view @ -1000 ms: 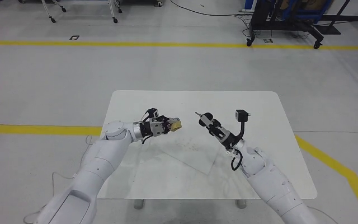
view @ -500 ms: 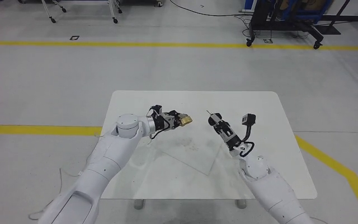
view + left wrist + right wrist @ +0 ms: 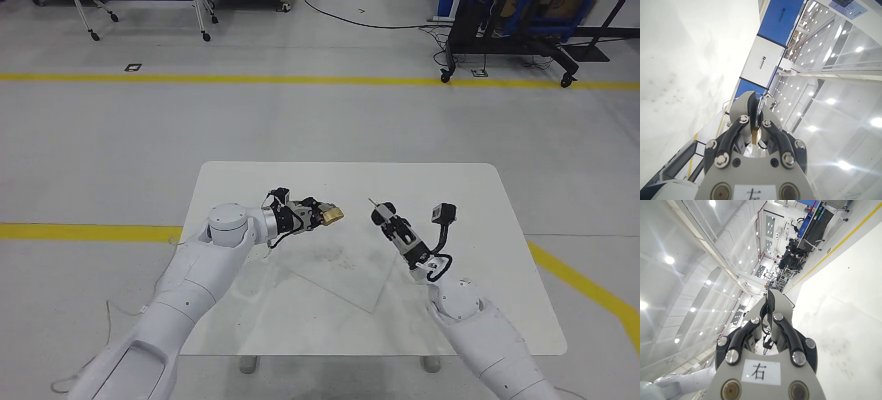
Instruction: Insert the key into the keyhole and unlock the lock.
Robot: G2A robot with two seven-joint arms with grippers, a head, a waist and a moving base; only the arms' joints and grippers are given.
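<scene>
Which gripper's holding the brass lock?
The left gripper: the brass padlock sticks out beyond its fingertips. The right gripper pinches the key instead.

A white table (image 3: pixel 470 190) stands on a floor (image 3: pixel 300 120) with yellow lines (image 3: pixel 200 77), a dark wheeled frame (image 3: pixel 515 45) beyond.

**Spotter:** What's on your left wrist feed?

**Operator:** I've got the left gripper (image 3: pixel 757 106) right in front of me, both fingers (image 3: pixel 742 108) pinched in on the lock (image 3: pixel 754 135). The brass body is wedged deep between them, and the silver shackle (image 3: pixel 761 103) is poking out at the tips.

**Spotter:** Any gap there?

**Operator:** None I can make out, they're tight on the metal. To one side I see the white table (image 3: pixel 681 53) with a scatter of dark smudges (image 3: pixel 664 95). Beyond the fingertips there's a blue and white wall panel (image 3: pixel 763 58), and on the other side ceiling with bright round lights (image 3: pixel 831 101)
</scene>
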